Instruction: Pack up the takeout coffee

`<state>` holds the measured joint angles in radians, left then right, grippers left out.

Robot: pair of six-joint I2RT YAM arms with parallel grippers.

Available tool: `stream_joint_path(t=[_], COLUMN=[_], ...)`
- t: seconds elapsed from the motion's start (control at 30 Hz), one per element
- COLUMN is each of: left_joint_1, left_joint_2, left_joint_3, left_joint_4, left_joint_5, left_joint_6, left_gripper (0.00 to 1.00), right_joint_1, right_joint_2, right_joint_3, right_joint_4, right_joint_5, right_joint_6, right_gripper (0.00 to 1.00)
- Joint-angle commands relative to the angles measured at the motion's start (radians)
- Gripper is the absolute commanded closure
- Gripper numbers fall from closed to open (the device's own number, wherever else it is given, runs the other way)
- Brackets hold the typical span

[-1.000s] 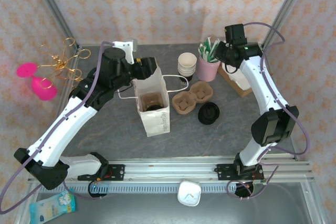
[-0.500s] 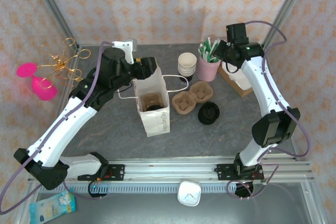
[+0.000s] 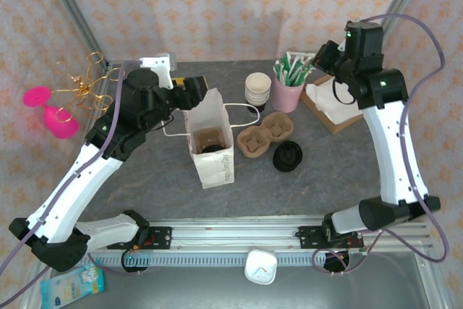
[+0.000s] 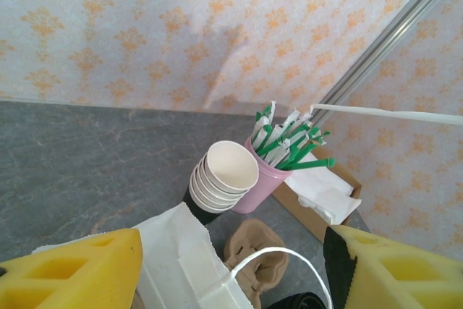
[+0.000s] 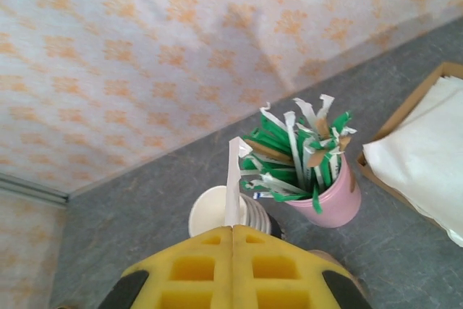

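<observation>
Takeout bag (image 3: 210, 142): white paper bag standing open at the middle of the table (image 3: 340, 171). A brown carrier sits inside it.
Right arm: the main change. A second ago it reached low over the pink cup (image 3: 287, 94). It has now swung up and back toward the far right corner.
Left arm: has drawn back slightly to the left. It stays just behind the bag's far rim.
Left tool (image 4: 233, 240): yellow fingers spread wide. The bag's torn top edge and its loop handle lie between them, not pinched.
Right tool (image 5: 233, 233): fingers pressed together, pinching a wrapped straw (image 5: 231, 182). It is raised above and to the right of the pink cup.
Second carrier (image 3: 264, 134): empty cardboard tray on the table just right of the bag.
Cup stack (image 3: 258, 88): white paper cups, touching the pink cup's left side.
Black lid (image 3: 287, 155): flat on the table, near the second carrier.
Straw: one white paper-wrapped straw is lifted clear of the green and white bundle in the pink cup. From the left wrist it shows as a thin white line at upper right (image 4: 391, 113).
Meaning: the straw looks picked. Carrying it across to the open bag seems the likely next step, and a black-lidded drink is already packed.
</observation>
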<state>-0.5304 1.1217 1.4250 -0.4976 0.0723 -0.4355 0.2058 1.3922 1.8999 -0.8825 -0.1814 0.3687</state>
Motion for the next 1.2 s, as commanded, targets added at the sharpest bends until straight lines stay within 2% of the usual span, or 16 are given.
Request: stream_joint_path(t=[0.0, 0.1, 0.3, 0.5, 0.83, 1.03, 1.17], left_joint_1=[-0.005, -0.005, -0.005, -0.005, -0.005, -0.005, -0.006], left_joint_2=[-0.039, -0.063, -0.129, -0.23, -0.312, -0.327, -0.321], left_joint_3=[-0.015, -0.025, -0.068, -0.15, -0.226, -0.27, -0.282], left_joint_4=[-0.01, -0.027, -0.064, -0.103, -0.165, -0.155, -0.127], left_joint_5=[-0.049, -0.081, -0.143, -0.22, -0.259, -0.247, -0.221], left_joint_6=[0.021, 0.018, -0.011, -0.071, -0.131, -0.144, -0.143], left_gripper=[0.31, 0.3, 0.3, 0.3, 0.29, 0.29, 0.29], right_joint_1=[0.004, 0.033, 0.154, 0.348, 0.559, 0.605, 0.624], right_joint_2=[-0.065, -0.099, -0.105, -0.058, 0.022, 0.046, 0.111], right_joint_3=[-0.005, -0.018, -0.029, -0.002, 0.022, 0.004, 0.04], right_joint_4=[0.017, 0.045, 0.079, 0.059, -0.056, -0.122, -0.124], right_joint_5=[-0.082, -0.144, -0.216, -0.217, -0.106, -0.026, -0.024], right_joint_6=[-0.021, -0.023, -0.037, -0.076, -0.115, -0.125, -0.137], right_gripper=[1.0, 1.0, 1.0, 1.0, 1.0, 1.0, 1.0])
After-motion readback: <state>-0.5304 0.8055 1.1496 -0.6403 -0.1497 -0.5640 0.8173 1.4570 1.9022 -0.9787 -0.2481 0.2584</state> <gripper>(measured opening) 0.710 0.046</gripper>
